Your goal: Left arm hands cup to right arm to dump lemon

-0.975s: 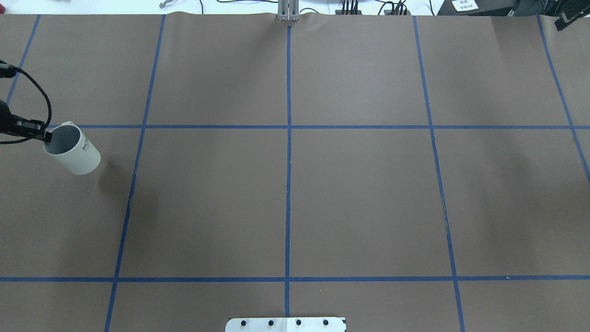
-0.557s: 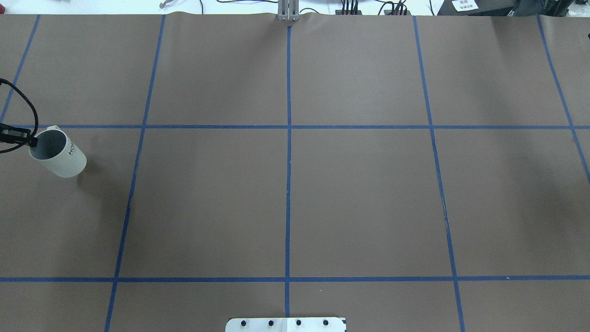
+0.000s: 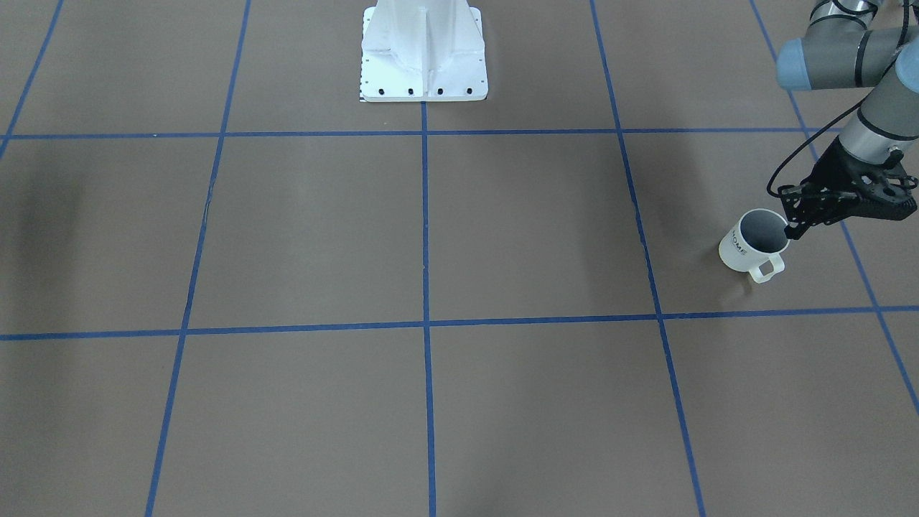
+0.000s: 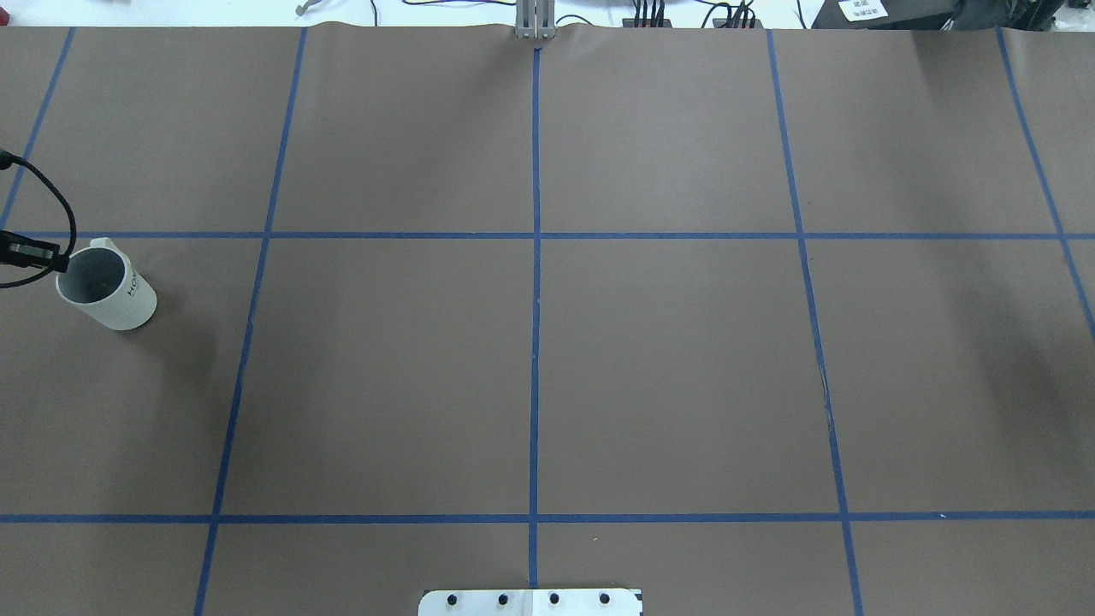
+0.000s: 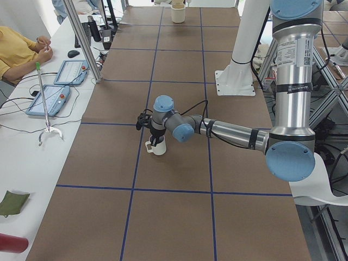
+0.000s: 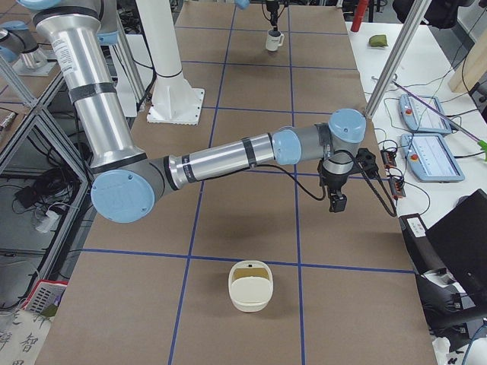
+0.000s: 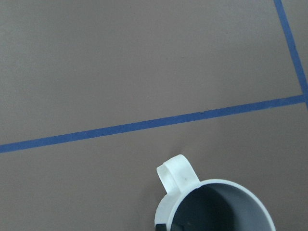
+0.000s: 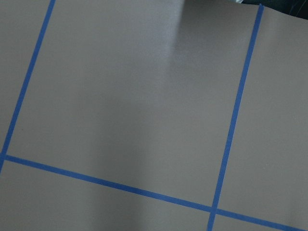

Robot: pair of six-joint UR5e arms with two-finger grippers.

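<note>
Black two-finger left gripper — pinched narrow on the rim, so you leave the body free for handover. Brown blue-taped table: at its left end, white smooth "HOME" cup, upright, no lemon showing. Squared loop handle: points away from robot.

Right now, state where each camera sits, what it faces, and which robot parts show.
Front-facing: across the table, looking down; base, left arm, left end effector on cup.
Overhead: behind robot, looking down; left end effector's tip, base.
Exterior left: table end; left arm near.
Exterior right: opposite end; right arm near, right end effector.
Left wrist: down on cup rim.
Right wrist: down on taped table; no body.
Front-facing and overhead share the cup.
</note>
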